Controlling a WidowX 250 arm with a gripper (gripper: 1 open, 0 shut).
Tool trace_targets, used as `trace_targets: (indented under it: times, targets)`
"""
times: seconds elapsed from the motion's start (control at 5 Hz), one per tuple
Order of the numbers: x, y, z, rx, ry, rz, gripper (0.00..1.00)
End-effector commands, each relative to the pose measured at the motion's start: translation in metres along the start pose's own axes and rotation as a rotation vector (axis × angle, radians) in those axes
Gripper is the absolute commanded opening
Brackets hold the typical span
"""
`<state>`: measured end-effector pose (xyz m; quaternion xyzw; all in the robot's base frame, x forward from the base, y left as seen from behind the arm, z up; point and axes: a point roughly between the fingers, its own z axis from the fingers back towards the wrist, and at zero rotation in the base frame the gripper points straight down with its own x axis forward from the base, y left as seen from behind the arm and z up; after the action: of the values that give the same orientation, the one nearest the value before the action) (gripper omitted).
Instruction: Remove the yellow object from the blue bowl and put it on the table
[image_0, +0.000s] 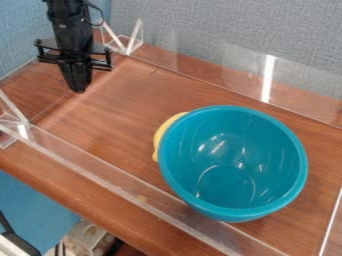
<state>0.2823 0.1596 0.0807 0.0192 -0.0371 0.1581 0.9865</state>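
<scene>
The blue bowl (235, 162) stands on the table (120, 110) at the right, glossy teal, with a plain inside that holds nothing I can see. Only a curved yellow-orange edge of the yellow object (162, 134) shows, tucked against the bowl's left outer side; most of it is hidden by the bowl. My gripper (78, 84) hangs far off at the upper left, pointing straight down over bare wood, its dark fingers pressed together and shut on nothing.
Low clear acrylic walls (80, 168) edge the tabletop on all sides, with clear brackets (127, 40) at the back left corner. A blue-grey backdrop (241, 25) rises behind. Bare wood lies between the gripper and the bowl.
</scene>
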Motion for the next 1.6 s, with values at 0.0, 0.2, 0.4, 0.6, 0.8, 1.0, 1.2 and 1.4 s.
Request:
trace_targets:
  times: [0.0,0.2,0.4,0.6,0.8,1.0,1.2,1.4]
  targets:
    - [0.005,0.005,-0.003,0.003,0.005,0.014,0.0]
    - [0.006,0.008,-0.018,0.0,0.034,0.028,0.0]
    - [0.004,0.002,-0.028,-0.007,0.059,-0.027,0.0]
    - [0.001,-0.004,-0.031,-0.015,0.08,-0.083,0.0]
    - [-0.001,-0.01,-0.033,-0.026,0.101,-0.139,1.0]
    - [0.001,-0.014,-0.028,-0.037,0.123,-0.149,1.0]
    - [0.001,-0.02,-0.018,-0.046,0.135,-0.161,1.0]
    - [-0.004,-0.027,-0.016,-0.062,0.14,-0.126,1.0]
